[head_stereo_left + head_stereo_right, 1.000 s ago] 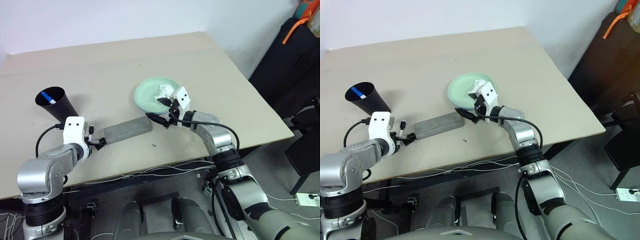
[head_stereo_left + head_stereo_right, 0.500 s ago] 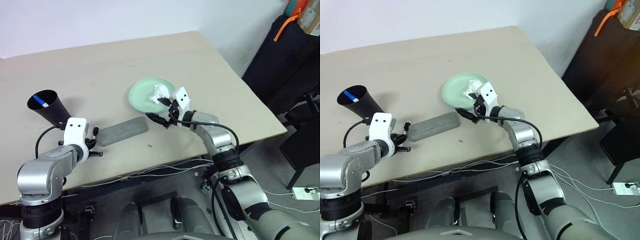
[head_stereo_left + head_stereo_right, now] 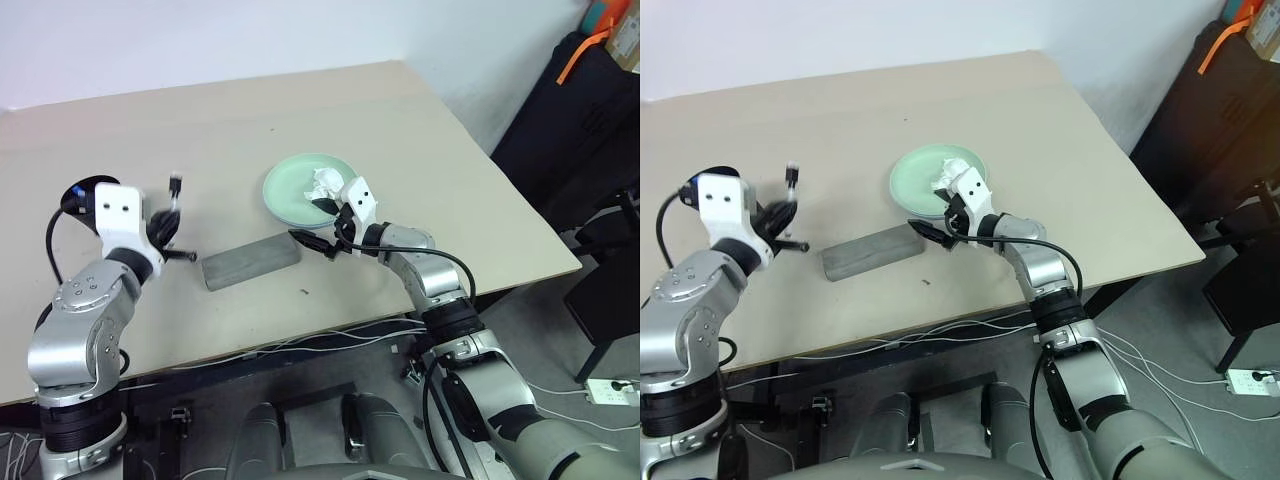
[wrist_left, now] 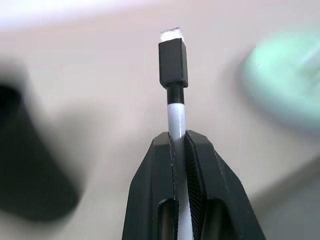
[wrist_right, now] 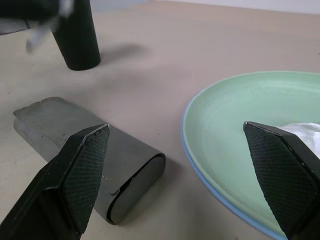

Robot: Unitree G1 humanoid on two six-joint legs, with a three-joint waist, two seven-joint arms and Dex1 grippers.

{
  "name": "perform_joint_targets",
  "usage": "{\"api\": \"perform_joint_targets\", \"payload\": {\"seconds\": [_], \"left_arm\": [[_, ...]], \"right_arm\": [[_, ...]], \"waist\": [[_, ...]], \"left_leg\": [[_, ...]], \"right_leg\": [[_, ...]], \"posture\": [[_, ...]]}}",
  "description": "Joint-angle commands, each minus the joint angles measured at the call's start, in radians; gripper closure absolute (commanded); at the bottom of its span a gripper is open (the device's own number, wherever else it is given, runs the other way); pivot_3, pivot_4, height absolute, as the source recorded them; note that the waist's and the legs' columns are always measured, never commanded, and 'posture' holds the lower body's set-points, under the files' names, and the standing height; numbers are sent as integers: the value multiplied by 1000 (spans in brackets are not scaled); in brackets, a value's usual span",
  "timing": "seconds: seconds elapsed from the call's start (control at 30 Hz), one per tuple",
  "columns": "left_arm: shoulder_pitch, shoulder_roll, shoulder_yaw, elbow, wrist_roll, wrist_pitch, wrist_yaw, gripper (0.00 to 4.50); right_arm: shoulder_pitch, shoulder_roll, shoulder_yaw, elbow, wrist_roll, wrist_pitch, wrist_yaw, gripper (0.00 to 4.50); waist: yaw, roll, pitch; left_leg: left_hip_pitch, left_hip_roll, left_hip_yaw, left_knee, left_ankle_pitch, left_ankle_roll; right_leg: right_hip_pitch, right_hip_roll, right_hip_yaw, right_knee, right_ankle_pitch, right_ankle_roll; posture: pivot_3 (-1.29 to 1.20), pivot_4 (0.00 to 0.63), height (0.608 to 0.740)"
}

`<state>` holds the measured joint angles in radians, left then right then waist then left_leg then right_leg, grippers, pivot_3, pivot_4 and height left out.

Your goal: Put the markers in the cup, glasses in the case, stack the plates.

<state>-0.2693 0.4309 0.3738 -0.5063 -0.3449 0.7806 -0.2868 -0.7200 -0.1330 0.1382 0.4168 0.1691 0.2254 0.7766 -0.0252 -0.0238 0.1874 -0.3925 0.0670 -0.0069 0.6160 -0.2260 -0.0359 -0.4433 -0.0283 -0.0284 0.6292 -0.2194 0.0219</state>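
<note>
Pinching the black-capped marker (image 4: 175, 102) in the left gripper (image 4: 178, 139), with both fingers pressed flat against the white barrel and the capped end sticking out past the tips. Holding it raised above the table (image 3: 400, 130) at the left of the head view, just to the right of the black cup (image 5: 77, 35), itself partly hidden behind the left wrist.

Hovering the right gripper (image 3: 315, 222) spread wide and gripping nothing, at the centre of the frame, between the near end of the grey case (image 3: 252, 262) and the rim of the plates (image 3: 290, 185). Showing a mint green plate nested on a blue one in the right wrist view, with a crumpled tissue (image 3: 325, 182) lying on top.

Judging the marker as light, stiff and smooth-sided: likely pivoting or slipping in a narrow two-finger pinch, so probably gripping best across the barrel near its middle, as here, rather than on the cap, which could pull off. Expecting it to fall cleanly once tipped over the cup mouth. Treating the cup as light and top-heavy, easily knocked over by a passing finger or by the marker striking the rim. Taking the case as soft-skinned and grippy, best held across its short width. Lifting the plates by the rim, being rigid, slick and likely breakable.
</note>
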Motion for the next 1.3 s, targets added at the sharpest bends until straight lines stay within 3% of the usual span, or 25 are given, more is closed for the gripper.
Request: {"api": "perform_joint_targets", "payload": {"seconds": [0.03,0.43,0.73,1.3], "left_arm": [[-35,-23,23,-17,11,-219,-2,4473],[-159,178,143,328,150,-615,46,4473],[-176,185,145,586,120,-795,-2,4473],[-83,145,146,654,136,-817,110,4473]], "right_arm": [[-23,7,5,-19,-1,-29,5,0],[-16,7,6,-31,1,-27,-2,0],[-21,2,14,-24,-17,-52,-10,0],[-32,-12,12,-6,-35,-70,-5,0]], "waist": [[1,0,0],[9,0,0],[10,0,0],[11,0,0]], "left_leg": [[0,0,0,0,0,0],[1,1,1,0,0,0],[1,1,2,0,0,0],[1,2,2,-1,0,0]], "right_leg": [[0,0,1,0,1,2],[0,2,1,1,1,3],[-1,1,0,1,1,3],[-1,1,0,1,1,4]], "posture": [[0,150,733],[0,150,733],[0,150,733],[0,150,733]]}}
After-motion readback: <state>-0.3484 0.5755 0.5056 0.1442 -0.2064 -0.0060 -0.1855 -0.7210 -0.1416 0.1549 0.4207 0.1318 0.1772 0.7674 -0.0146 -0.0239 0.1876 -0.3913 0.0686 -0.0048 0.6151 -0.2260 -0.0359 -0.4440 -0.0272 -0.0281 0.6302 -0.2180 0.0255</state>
